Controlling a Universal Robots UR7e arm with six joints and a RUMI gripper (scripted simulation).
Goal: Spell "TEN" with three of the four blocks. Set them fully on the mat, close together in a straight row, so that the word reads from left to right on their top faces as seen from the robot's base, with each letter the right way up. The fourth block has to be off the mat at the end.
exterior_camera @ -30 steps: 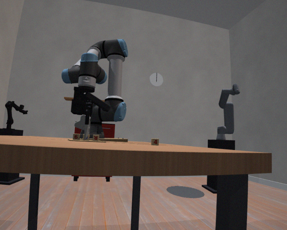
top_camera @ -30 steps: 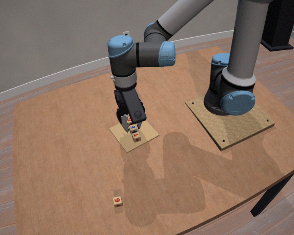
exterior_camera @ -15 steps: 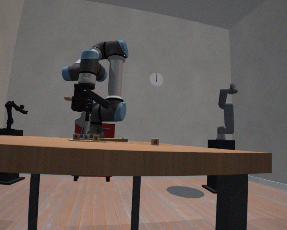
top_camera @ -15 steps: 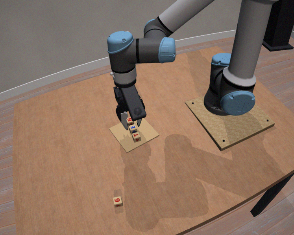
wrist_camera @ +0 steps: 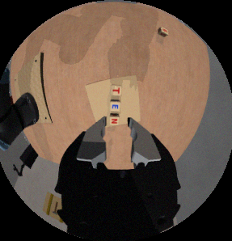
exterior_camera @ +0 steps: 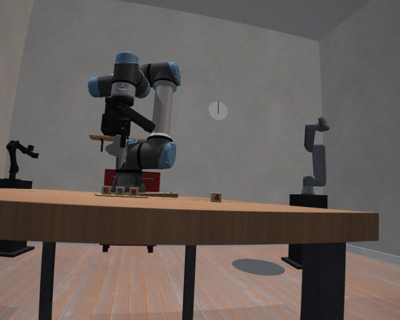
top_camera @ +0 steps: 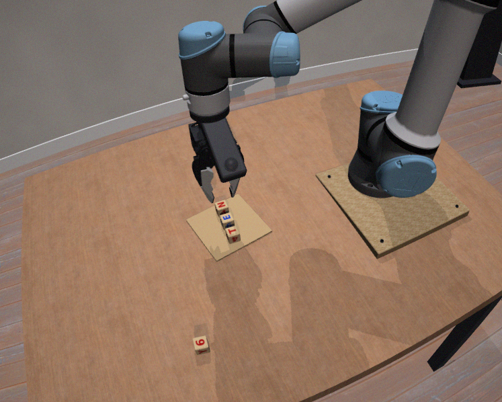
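here's the arm [top_camera: 419, 73]: pale grey tube links, dark charcoal joint housings, round sky-blue caps on each joint [top_camera: 406, 175]. a white band and thin black seams ring the wrist [top_camera: 207, 101]. below it hangs a black gripper [top_camera: 220, 190] body with a round dark disc on one face, maybe a lens, and two tapered grey metal fingers.
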